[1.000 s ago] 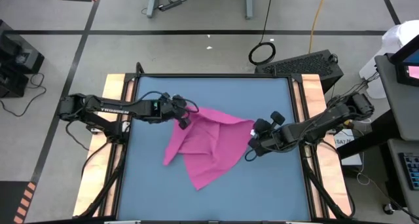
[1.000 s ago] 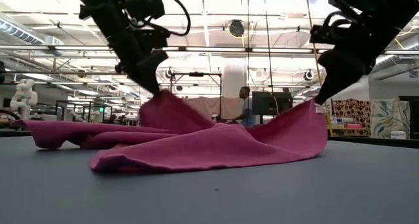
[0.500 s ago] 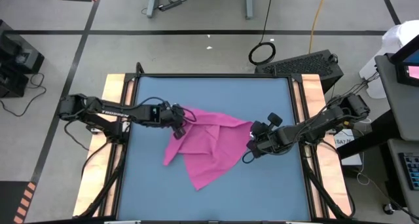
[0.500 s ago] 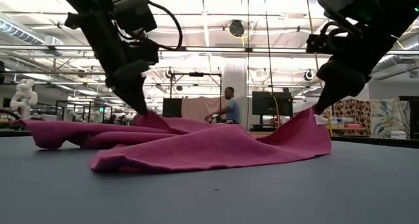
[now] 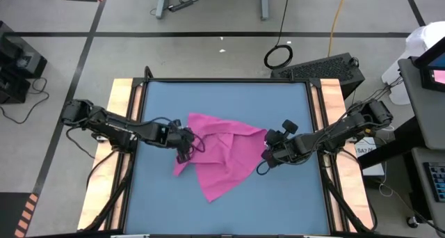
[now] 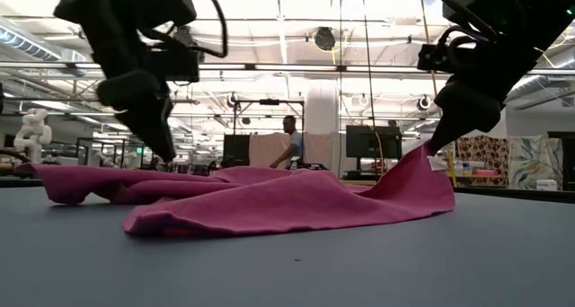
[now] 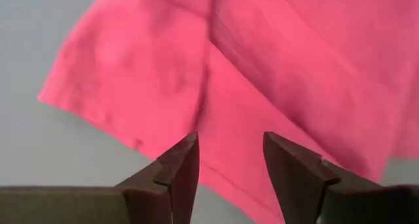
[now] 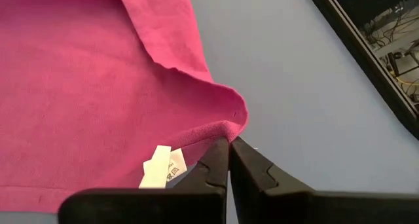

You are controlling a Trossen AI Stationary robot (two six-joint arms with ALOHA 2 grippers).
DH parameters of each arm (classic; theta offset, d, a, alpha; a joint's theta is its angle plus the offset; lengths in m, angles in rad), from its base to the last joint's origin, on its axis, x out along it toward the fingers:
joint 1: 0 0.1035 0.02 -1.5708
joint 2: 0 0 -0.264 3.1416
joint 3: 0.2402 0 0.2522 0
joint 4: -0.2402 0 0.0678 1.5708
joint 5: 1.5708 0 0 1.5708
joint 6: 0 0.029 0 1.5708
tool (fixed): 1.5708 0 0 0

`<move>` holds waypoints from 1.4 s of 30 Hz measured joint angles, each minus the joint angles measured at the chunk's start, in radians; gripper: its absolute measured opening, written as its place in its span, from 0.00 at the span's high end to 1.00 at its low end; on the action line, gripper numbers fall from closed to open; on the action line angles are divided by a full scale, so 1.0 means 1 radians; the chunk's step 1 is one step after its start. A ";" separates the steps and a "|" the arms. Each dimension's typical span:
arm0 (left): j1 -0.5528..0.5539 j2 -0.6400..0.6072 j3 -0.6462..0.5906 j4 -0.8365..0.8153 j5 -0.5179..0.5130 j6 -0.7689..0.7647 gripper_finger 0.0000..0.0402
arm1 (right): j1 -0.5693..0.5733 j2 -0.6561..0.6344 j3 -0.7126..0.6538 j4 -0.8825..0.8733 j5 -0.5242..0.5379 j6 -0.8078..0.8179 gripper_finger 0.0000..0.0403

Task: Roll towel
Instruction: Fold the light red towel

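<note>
One towel [image 5: 221,153], two grippers, one tag [image 8: 163,166]

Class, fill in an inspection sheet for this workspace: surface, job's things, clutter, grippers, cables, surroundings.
Surface: blue tabletop, wooden side strips.
Job's things: towel, magenta, crumpled, unrolled; white tag at the right corner.
Clutter: nothing seen on the table.
Grippers: left gripper open above the towel's left part, holding nothing; right gripper shut on the towel's corner, lifting it.
Cables: yellow cable and black coil on the floor.
Surroundings: person far behind.
</note>
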 joint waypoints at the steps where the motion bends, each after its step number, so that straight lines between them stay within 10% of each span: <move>1: -0.012 0.000 -0.004 -0.006 -0.007 0.000 0.56 | 0.000 0.000 0.000 0.000 0.000 0.000 1.00; 10: -0.061 0.001 -0.036 0.014 -0.254 0.032 0.56 | 0.000 0.000 0.000 0.004 0.000 0.000 1.00; 22: -0.066 0.001 -0.248 0.417 -0.270 0.117 0.56 | 0.002 0.000 0.000 0.005 -0.005 0.000 1.00; 42: 0.113 0.043 -0.309 0.568 -0.090 0.368 0.56 | 0.002 0.000 0.000 0.080 0.000 -0.019 1.00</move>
